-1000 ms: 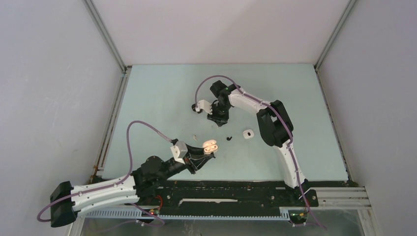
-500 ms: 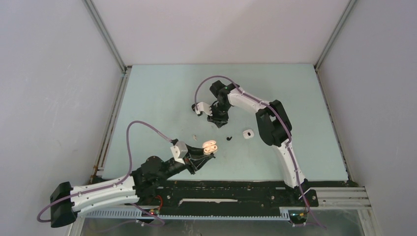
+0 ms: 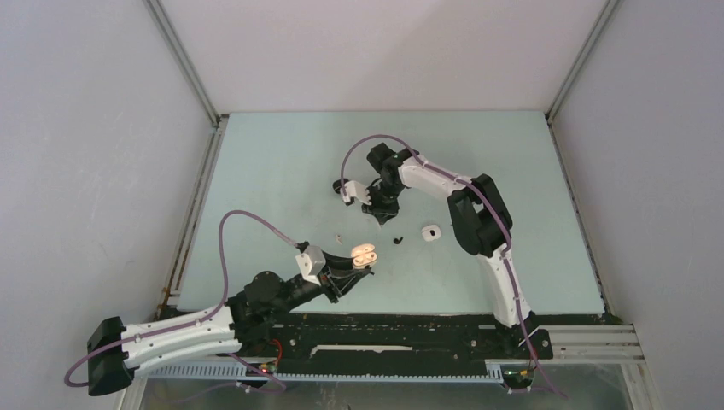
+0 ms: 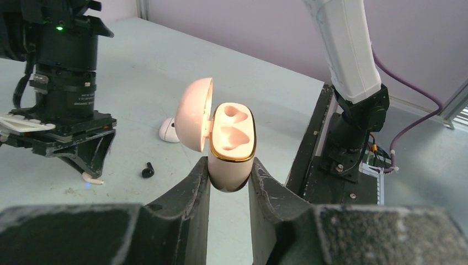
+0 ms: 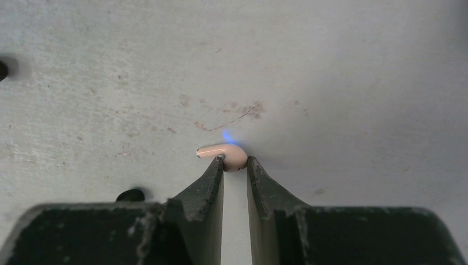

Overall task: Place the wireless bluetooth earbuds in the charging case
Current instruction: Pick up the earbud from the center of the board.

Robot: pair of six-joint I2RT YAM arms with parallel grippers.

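Observation:
My left gripper is shut on the lower body of a pale pink charging case, held upright above the table's near middle. Its lid stands open to the left and both sockets are empty. My right gripper points straight down at the table centre. Its fingertips are closed on the rounded head of a pale earbud that lies on the surface with its stem pointing left. A blue light glows just behind it. A black earbud lies loose between the two grippers.
A closed white case rests to the right of the black earbud. A tiny pale piece lies left of the held case. The right arm's black mount and the black rail line the near edge.
The right gripper's fingers have closed in on the pale earbud, and its wrist has shifted slightly. The left arm and the open case have not moved.

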